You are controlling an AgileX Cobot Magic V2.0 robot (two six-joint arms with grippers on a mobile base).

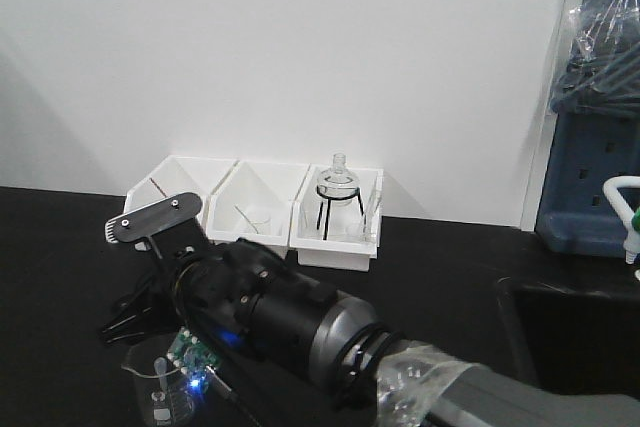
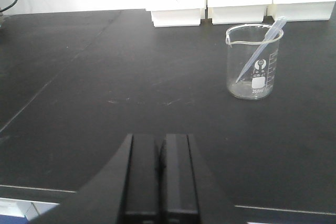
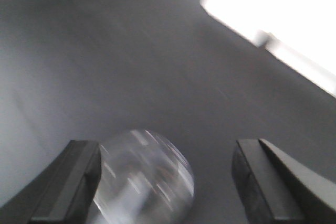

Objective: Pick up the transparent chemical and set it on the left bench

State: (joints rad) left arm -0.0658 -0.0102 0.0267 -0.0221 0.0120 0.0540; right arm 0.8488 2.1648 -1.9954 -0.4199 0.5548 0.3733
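- The transparent chemical (image 2: 254, 62) stands upright on the left bench (image 2: 105, 77), well in front of the white bins (image 2: 239, 3).
- Right gripper (image 3: 165, 182): jaws spread, beaker blurred between them, near one jaw.
- Left gripper (image 2: 161, 174): jaws pressed together, low above the front edge.
- The front view cuts the beaker off.

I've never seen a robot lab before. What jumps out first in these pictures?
Most striking is the clear glass beaker with a pipette leaning inside, standing alone on the matte black bench. In the front view a thick black robot arm fills the foreground. Behind it, three white bins line the wall, the rightmost holding a round flask on a wire stand.
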